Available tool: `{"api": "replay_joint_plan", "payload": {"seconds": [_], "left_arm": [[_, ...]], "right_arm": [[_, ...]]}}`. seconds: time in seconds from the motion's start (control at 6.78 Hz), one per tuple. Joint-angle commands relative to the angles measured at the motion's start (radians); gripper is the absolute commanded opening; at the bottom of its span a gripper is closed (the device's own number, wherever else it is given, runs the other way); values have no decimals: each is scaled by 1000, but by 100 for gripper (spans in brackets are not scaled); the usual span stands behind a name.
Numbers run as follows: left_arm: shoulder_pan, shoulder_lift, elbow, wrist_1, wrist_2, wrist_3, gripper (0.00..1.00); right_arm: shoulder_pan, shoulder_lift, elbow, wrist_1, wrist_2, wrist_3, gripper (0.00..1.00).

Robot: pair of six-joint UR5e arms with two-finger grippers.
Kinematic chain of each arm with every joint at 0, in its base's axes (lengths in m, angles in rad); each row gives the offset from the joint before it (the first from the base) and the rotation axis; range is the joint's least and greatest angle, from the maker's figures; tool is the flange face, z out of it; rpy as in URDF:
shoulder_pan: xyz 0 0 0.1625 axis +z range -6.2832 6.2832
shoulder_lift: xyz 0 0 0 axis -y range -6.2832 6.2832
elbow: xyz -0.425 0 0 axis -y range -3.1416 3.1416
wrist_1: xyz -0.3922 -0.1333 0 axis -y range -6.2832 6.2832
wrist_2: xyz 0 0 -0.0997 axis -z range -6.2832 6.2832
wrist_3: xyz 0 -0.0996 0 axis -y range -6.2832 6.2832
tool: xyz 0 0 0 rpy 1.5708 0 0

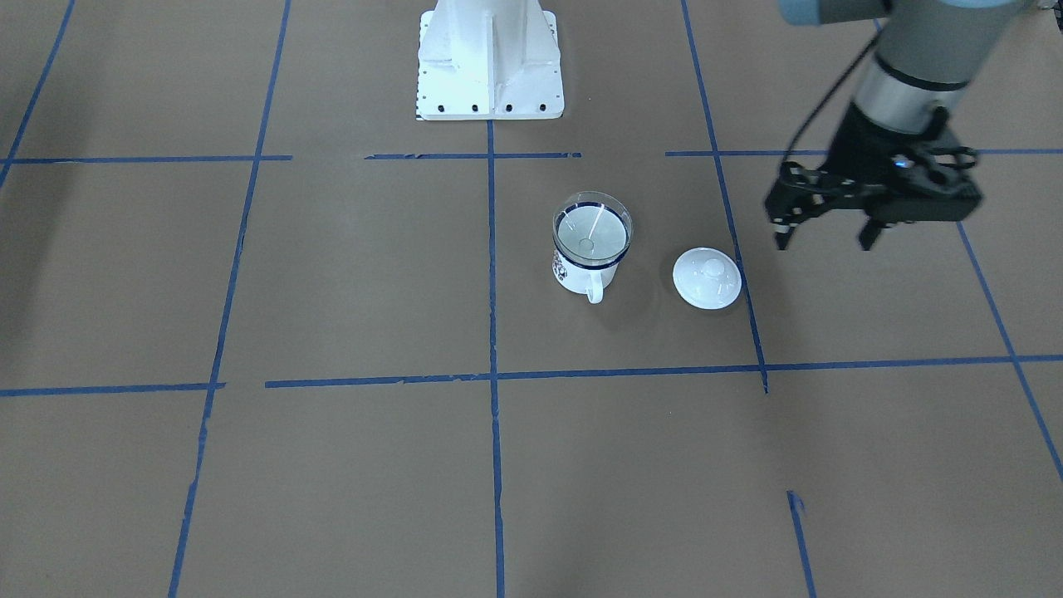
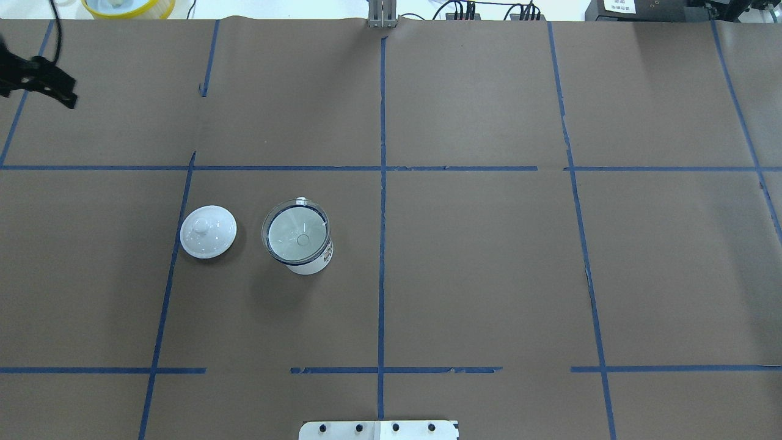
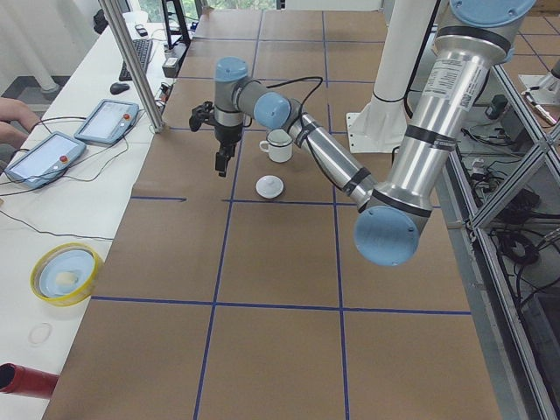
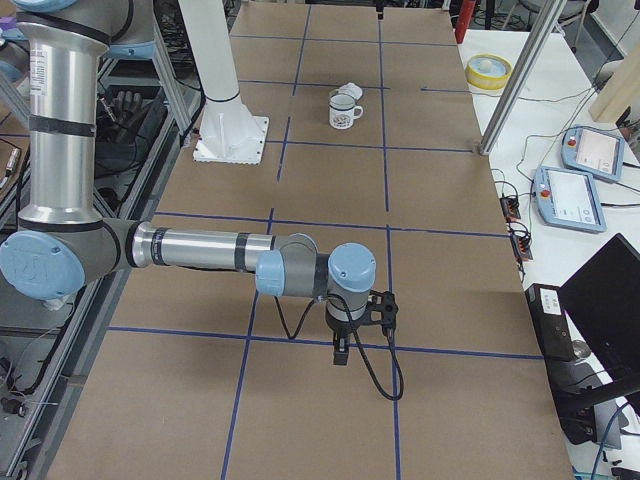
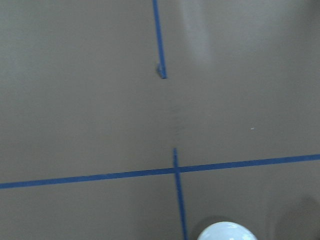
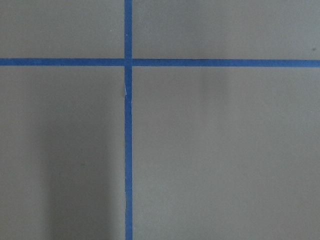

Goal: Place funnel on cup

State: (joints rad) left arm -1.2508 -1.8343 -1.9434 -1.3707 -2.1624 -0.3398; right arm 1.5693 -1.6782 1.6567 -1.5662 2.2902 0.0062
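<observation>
The clear funnel point(image 1: 592, 228) sits in the mouth of the white mug with a dark blue rim, the cup point(image 1: 579, 278), near the table's middle. Both show from overhead, the funnel point(image 2: 296, 233) over the cup point(image 2: 316, 261). My left gripper point(image 1: 825, 241) is open and empty. It hangs above the table well off to the side of the cup, beyond the white knobbed lid point(image 1: 707, 278). My right gripper point(image 4: 341, 355) shows only in the exterior right view, far from the cup point(image 4: 345, 110). It is open.
The white lid point(image 2: 208, 231) lies on the table beside the cup; its edge shows in the left wrist view point(image 5: 225, 232). The robot's white base point(image 1: 490, 66) stands at the table's edge. A yellow bowl point(image 3: 66, 273) and tablets point(image 3: 44, 153) lie on the side bench.
</observation>
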Motion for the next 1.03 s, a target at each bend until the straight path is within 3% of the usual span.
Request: {"api": "replay_joint_plan", "payload": {"seconds": [0.0,0.3,0.59,0.89], "left_arm": [[-189,143,87,-1,-37,314,100],[-263,240,139,-11,-72,422,100],[-277,338,199,-155,-160,427,100],[-283,342,245,-166,-191,430,100]], "right_arm": [[0,0,0,0,0,0,100],[0,0,0,0,0,0,100],[0,0,-1,0,0,0,100],[0,0,0,0,0,0,100]]}}
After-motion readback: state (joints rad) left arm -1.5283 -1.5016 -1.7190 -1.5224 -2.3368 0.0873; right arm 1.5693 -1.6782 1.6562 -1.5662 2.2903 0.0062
